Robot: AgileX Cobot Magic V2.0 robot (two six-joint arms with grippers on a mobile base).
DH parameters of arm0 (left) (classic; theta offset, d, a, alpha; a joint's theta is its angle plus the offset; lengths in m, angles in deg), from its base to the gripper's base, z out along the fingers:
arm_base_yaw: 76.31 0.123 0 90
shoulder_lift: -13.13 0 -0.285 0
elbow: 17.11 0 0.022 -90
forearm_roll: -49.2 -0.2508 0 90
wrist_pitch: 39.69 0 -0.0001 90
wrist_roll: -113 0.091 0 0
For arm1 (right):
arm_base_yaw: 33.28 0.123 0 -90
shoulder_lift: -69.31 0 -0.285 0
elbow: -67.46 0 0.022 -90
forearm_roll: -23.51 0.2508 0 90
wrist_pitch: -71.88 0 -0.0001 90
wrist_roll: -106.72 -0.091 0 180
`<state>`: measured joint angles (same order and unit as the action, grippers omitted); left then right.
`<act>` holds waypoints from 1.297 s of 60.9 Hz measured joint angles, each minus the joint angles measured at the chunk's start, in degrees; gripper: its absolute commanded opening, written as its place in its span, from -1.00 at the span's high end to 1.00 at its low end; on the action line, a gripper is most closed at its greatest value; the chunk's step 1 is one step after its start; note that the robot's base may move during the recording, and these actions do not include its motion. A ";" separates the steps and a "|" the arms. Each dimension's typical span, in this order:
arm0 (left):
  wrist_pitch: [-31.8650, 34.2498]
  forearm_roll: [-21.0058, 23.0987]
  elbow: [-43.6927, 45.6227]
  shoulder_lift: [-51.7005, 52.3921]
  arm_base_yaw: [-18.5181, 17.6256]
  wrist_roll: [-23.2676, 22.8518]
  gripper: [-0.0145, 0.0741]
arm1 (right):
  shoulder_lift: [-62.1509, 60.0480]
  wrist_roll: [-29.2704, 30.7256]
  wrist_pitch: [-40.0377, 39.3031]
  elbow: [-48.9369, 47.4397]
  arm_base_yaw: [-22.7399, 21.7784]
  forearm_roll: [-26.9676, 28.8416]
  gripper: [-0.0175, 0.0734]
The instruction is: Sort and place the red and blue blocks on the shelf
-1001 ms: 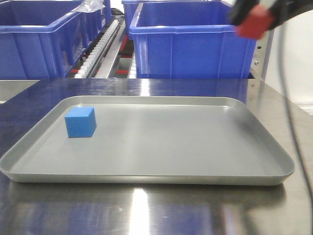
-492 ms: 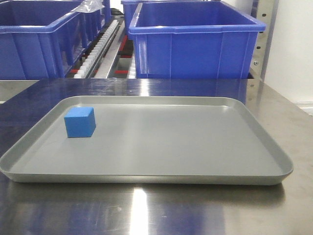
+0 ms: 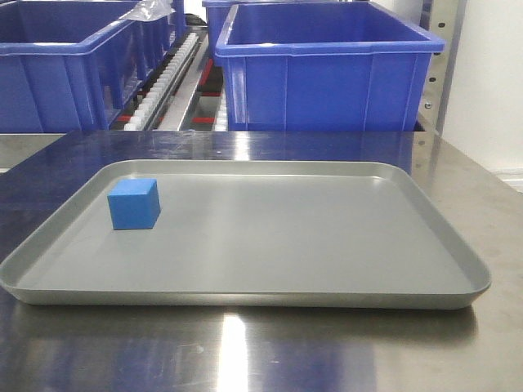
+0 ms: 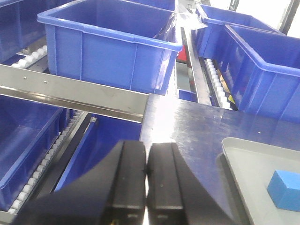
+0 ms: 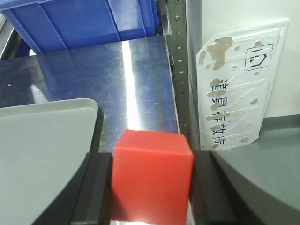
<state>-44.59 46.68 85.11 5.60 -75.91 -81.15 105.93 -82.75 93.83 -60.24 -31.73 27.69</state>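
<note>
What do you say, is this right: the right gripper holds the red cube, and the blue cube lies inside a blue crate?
One part is wrong. The right gripper holds the red cube, but the blue cube lies on the grey tray instead, as the front-facing view shows.

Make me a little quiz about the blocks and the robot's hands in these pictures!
1. True or false: the blue block sits in the grey tray.
2. What does the right gripper hold? A) the red block B) the blue block C) nothing
3. Fill the gap: the left gripper, holding nothing, is ___ (open or shut).
Key: 1 true; 2 A; 3 shut.
</note>
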 measured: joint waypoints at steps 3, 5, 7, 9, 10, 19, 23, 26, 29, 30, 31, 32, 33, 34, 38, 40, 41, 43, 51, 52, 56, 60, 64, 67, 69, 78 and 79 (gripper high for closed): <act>0.00 0.00 0.00 0.00 0.00 0.00 0.35 | -0.09 0.00 0.00 0.00 0.00 0.00 0.49; 0.00 0.00 0.00 0.00 0.00 0.00 0.35 | -0.09 0.00 0.00 0.00 0.00 0.00 0.49; 0.00 0.00 0.00 0.00 0.00 0.00 0.35 | -0.09 0.00 0.00 0.00 0.00 0.00 0.49; 0.00 0.00 0.00 0.00 0.00 0.00 0.35 | -0.09 0.00 0.00 0.00 0.00 0.00 0.49; 0.00 0.00 0.00 0.00 0.00 0.00 0.35 | -0.09 0.00 0.00 0.00 0.00 0.00 0.49; 0.00 0.00 0.00 0.00 0.00 0.00 0.35 | -0.09 0.00 0.00 0.00 0.00 0.00 0.49; 0.00 0.00 0.00 0.00 0.00 0.00 0.35 | -0.09 0.00 0.00 0.00 0.00 0.00 0.49; 0.00 0.00 0.00 0.00 0.00 0.00 0.35 | -0.09 0.00 0.00 0.00 0.00 0.00 0.49; 0.00 0.00 0.00 0.00 0.00 0.00 0.35 | -0.09 0.00 0.00 0.00 0.00 0.00 0.49; 0.00 0.00 0.00 0.00 0.00 0.00 0.35 | -0.09 0.00 0.00 0.00 0.00 0.00 0.49; 0.00 0.00 0.00 0.00 0.00 0.00 0.35 | -0.09 0.00 0.00 0.00 0.00 0.00 0.49; 0.00 0.00 0.00 0.00 0.00 0.00 0.35 | -0.09 0.00 0.00 0.00 0.00 0.00 0.49; 0.00 0.00 0.00 0.00 0.00 0.00 0.35 | -0.09 0.00 0.00 0.00 0.00 0.00 0.49; 0.00 0.00 0.00 0.00 0.00 0.00 0.35 | -0.09 0.00 0.00 0.00 0.00 0.00 0.49; 0.00 0.00 0.00 0.00 0.00 0.00 0.35 | -0.09 0.00 0.00 0.00 0.00 0.00 0.49; 0.00 0.00 0.00 0.00 0.00 0.00 0.35 | -0.09 0.00 0.00 0.00 0.00 0.00 0.49; 0.00 0.00 0.00 0.00 0.00 0.00 0.35 | -0.09 0.00 0.00 0.00 0.00 0.00 0.49; 0.00 0.00 0.00 0.00 0.00 0.00 0.35 | -0.09 0.00 0.00 0.00 0.00 0.00 0.49; 0.00 0.00 0.00 0.00 0.00 0.00 0.35 | -0.09 0.00 0.00 0.00 0.00 0.00 0.49; 0.00 0.00 0.00 0.00 0.00 0.00 0.35 | -0.09 0.00 0.00 0.00 0.00 0.00 0.49; 0.00 0.00 0.00 0.00 0.00 0.00 0.35 | -0.09 0.00 0.00 0.00 0.00 0.00 0.49; 0.00 0.00 0.00 0.00 0.00 0.00 0.35 | -0.09 0.00 0.00 0.00 0.00 0.00 0.49; 0.00 0.00 0.00 0.00 0.00 0.00 0.35 | -0.09 0.00 0.00 0.00 0.00 0.00 0.49; 0.00 0.00 0.00 0.00 0.00 0.00 0.35 | -0.09 0.00 0.00 0.00 0.00 0.00 0.49; 0.00 0.00 0.00 0.00 0.00 0.00 0.35 | -0.09 0.00 0.00 0.00 0.00 0.00 0.49; 0.00 3.35 0.23 -0.32 -0.12 -0.20 0.35 | -0.09 0.00 -0.08 0.00 0.00 0.00 0.49; 0.00 3.51 0.45 -0.60 -0.26 -0.20 0.35 | -0.09 0.00 -0.08 0.00 0.00 0.00 0.49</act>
<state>-44.59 50.19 85.55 5.00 -76.17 -81.34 105.84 -82.75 93.75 -60.24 -31.73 27.69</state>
